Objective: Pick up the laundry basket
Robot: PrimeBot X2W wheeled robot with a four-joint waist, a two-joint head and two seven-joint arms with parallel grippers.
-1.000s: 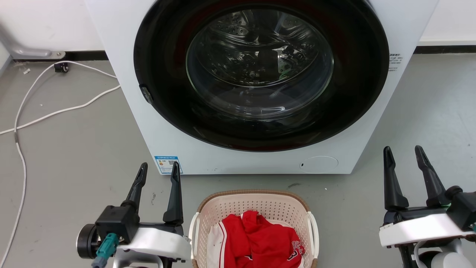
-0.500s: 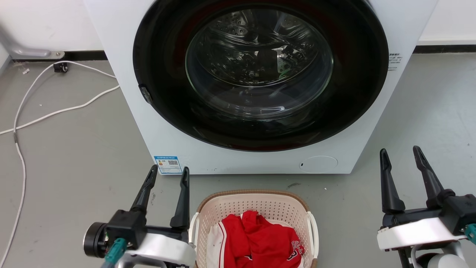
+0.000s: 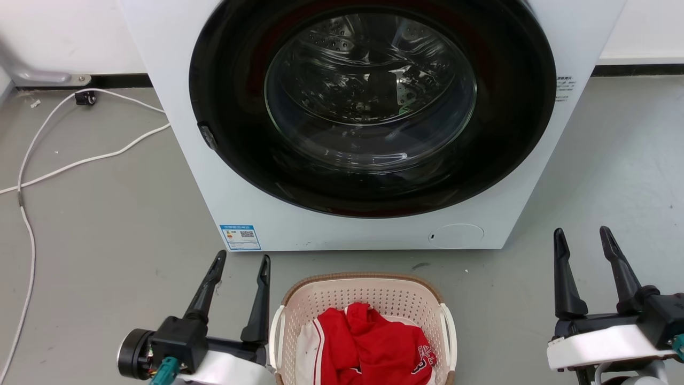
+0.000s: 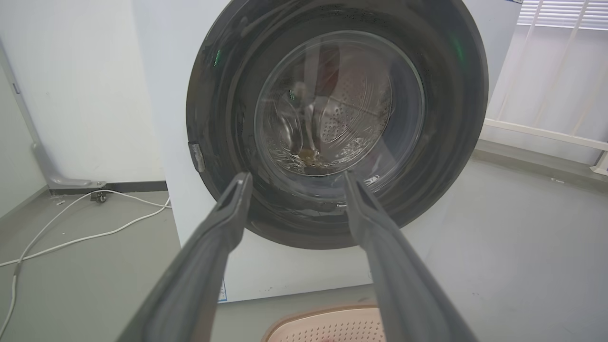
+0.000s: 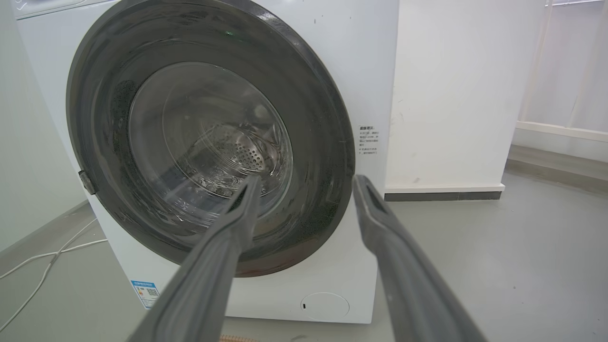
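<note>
Grey floor (image 3: 107,214) before the washer (image 3: 176,133) carries the basket (image 3: 363,291) — left gripper (image 3: 243,258) just beside it, right gripper (image 3: 581,232) well apart — both jaws spread, empty.

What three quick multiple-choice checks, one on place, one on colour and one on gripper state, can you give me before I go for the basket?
1. Where does the cream perforated plastic laundry basket with the brown woven-look rim stand?
A. On the grey floor in front of the white front-loading washing machine
B. On top of the machine
C. Inside the drum

2. What colour is the largest crumpled garment in the basket?
A. Blue
B. Green
C. Red

3. How are the left gripper and the right gripper?
A. Both shut on the rim
B. Both open and empty
C. Left shut on a handle

Answers: 1 A, the basket sits on the floor below the machine's round door. 2 C, red cloth lies across its middle. 3 B, each one's jaws stand apart with nothing between them.
</note>
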